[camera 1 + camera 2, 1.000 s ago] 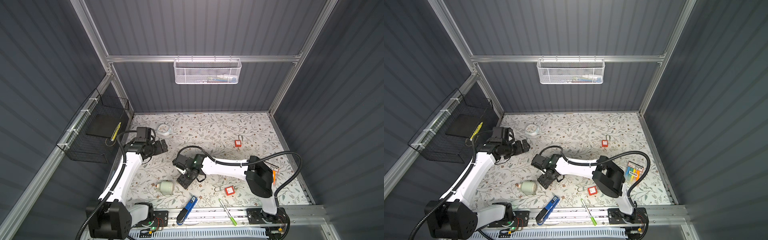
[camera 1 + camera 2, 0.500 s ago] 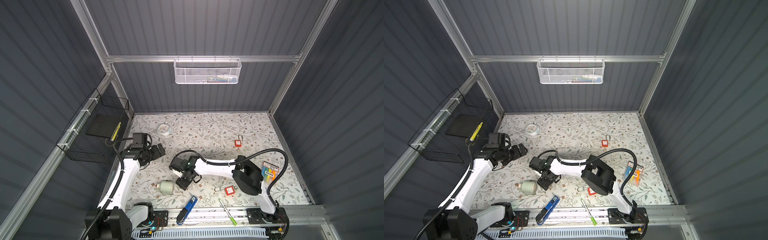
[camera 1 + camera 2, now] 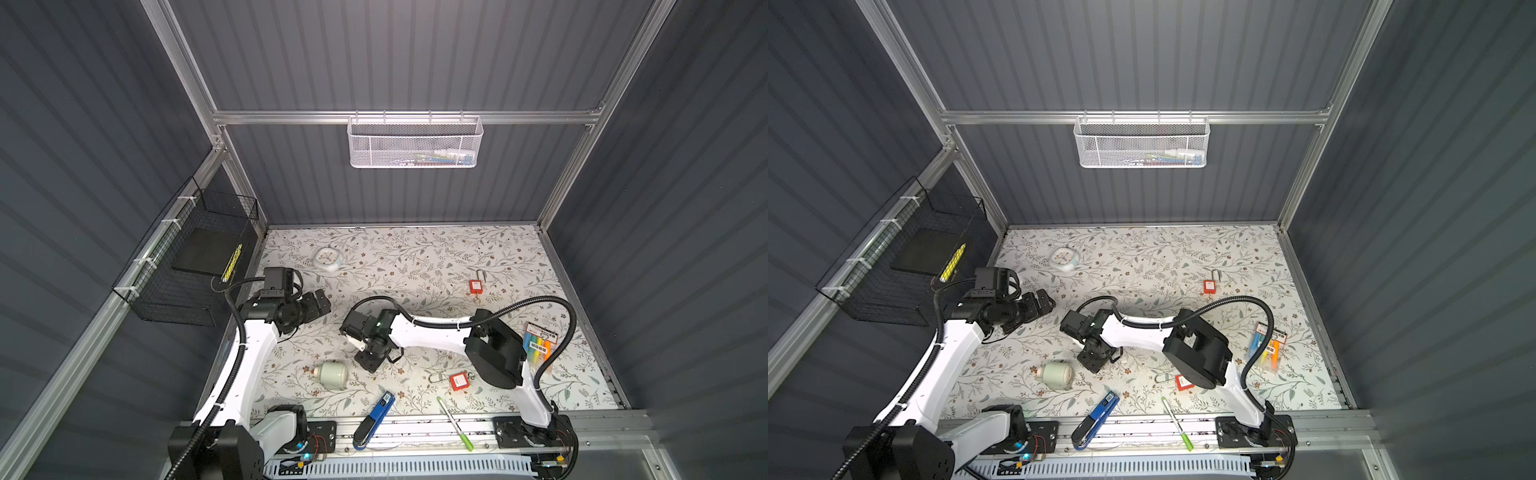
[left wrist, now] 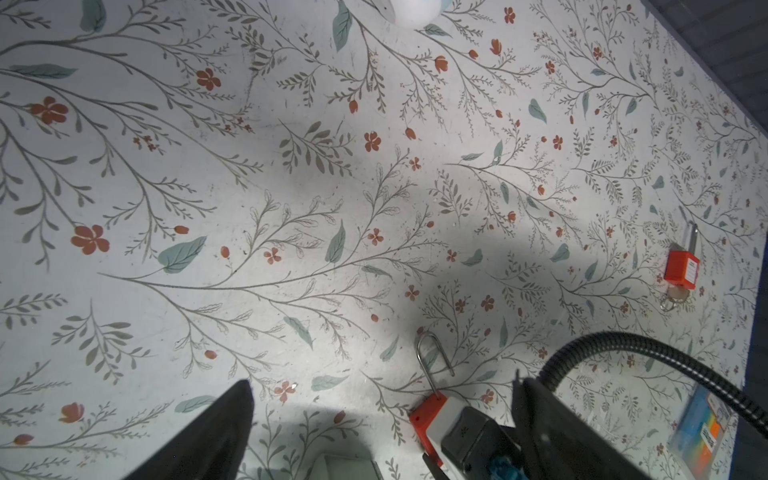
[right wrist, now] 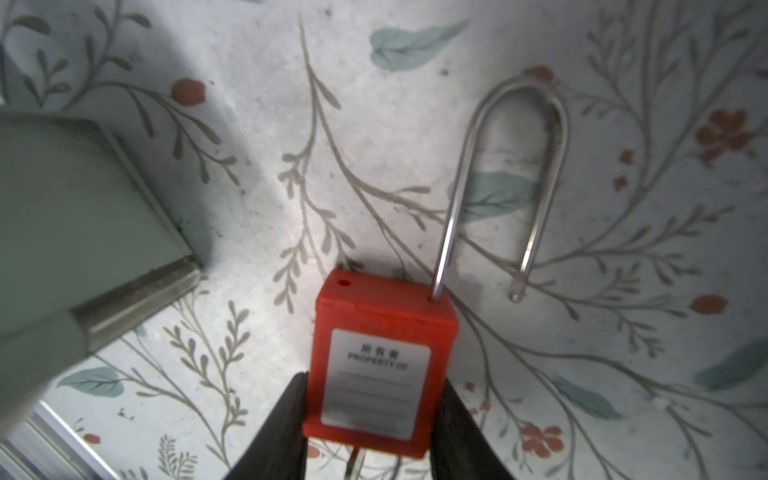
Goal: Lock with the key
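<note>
The red padlock (image 5: pixel 382 316) lies near the middle of the floral worktop (image 3: pixel 415 257). The right hand (image 5: pixel 374 380) has its two black fingers (image 5: pixel 282 419) set against the left and right sides of the padlock's lower body, closed onto it. In the right wrist view the white label faces the camera. The steel shackle (image 5: pixel 451 228) points straight away from the hand and is unlatched: one leg sits in the body, and the free end rests on the worktop just beside the body, clear of its empty hole. A bit of metal (image 5: pixel 353 459) shows under the bottom edge, too little to say whether it is the key. In both top views the right hand (image 3: pixel 371 360) points down and hides the padlock. A pale green jar (image 3: pixel 332 374) lies on its side near it. The left hand (image 3: pixel 320 302) hovers well apart toward the left edge, spread wide and holding nothing. Two other red padlocks (image 3: pixel 476 286) (image 3: pixel 459 381) lie further right.
</note>
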Controlling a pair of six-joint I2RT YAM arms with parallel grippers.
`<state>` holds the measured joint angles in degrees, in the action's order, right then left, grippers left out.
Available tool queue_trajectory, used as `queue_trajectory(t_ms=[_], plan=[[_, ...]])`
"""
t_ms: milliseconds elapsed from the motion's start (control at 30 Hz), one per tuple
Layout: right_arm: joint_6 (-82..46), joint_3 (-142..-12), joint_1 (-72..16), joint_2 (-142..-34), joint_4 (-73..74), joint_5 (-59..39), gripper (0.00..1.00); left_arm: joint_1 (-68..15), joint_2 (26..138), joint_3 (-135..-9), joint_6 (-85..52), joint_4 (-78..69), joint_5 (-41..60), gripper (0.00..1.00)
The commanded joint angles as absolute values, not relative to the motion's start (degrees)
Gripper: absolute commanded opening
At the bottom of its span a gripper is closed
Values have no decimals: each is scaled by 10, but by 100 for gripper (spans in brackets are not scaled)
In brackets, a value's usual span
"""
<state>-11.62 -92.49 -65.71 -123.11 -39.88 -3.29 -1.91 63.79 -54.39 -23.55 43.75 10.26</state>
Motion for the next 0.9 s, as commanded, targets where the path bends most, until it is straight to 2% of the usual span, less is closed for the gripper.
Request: queue_trajectory(t_ms=[0, 133, 300, 600, 867], plan=[[-132, -881, -631, -1171, -369, -36, 33, -16, 614, -558, -216, 420, 183, 98], [-146, -827, -589, -1106, -333, -60, 32, -16, 576, -511, -270, 323, 265, 92], [-136, -802, -538, -1047, -316, -97, 33, -37, 582, -475, -342, 219, 341, 84], [-79, -801, -509, -985, -272, -133, 35, -129, 617, -461, -371, 152, 373, 75], [-33, -831, -509, -979, -293, -135, 35, -182, 657, -472, -370, 137, 380, 67]])
